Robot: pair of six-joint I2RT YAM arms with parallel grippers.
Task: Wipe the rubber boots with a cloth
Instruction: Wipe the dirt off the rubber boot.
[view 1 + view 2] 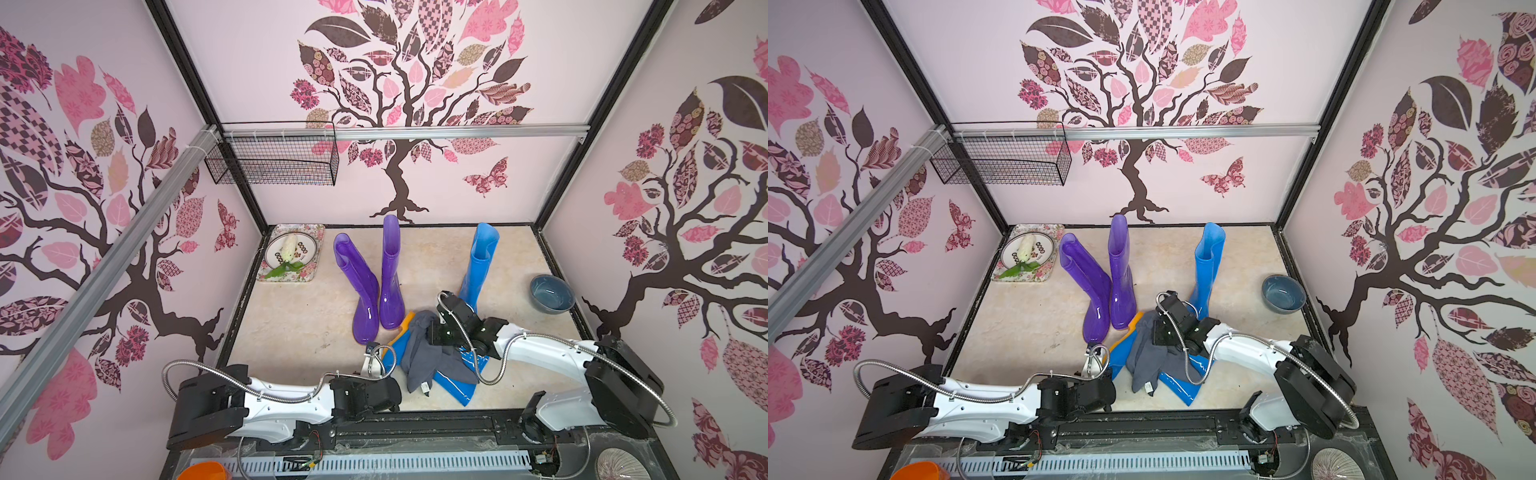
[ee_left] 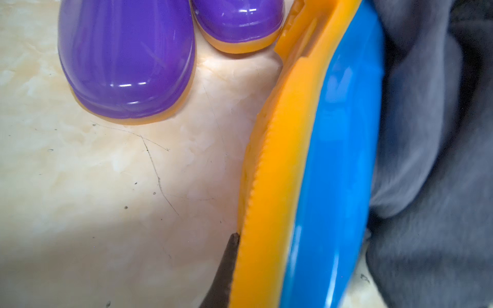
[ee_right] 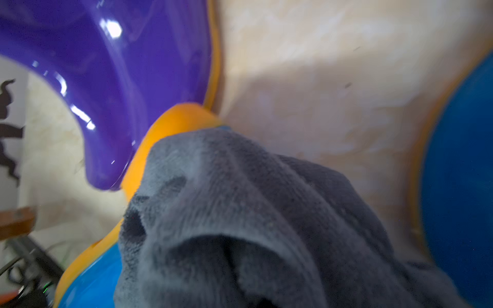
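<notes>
Two purple rubber boots [image 1: 365, 291] [image 1: 391, 282] and one blue boot [image 1: 478, 266] stand upright at mid floor. The other blue boot [image 1: 453, 386] [image 1: 1177, 386] lies on its side in front of them, orange sole [image 2: 280, 160] turned left. The grey cloth [image 1: 424, 353] [image 1: 1148, 353] [image 3: 253, 213] is draped over it. My right gripper [image 1: 434, 332] is shut on the cloth's upper part; its fingers are buried in the fabric. My left gripper [image 1: 376, 359] is closed on the lying boot's toe, one dark finger [image 2: 224, 272] pressed against the sole, the other hidden.
A grey-blue bowl [image 1: 550, 293] sits by the right wall. A floral tray [image 1: 309, 266] with a plate is in the back left corner. A wire basket [image 1: 274, 162] hangs from the rail [image 1: 415, 133] above. The purple toes [image 2: 125, 58] stand close to the lying boot.
</notes>
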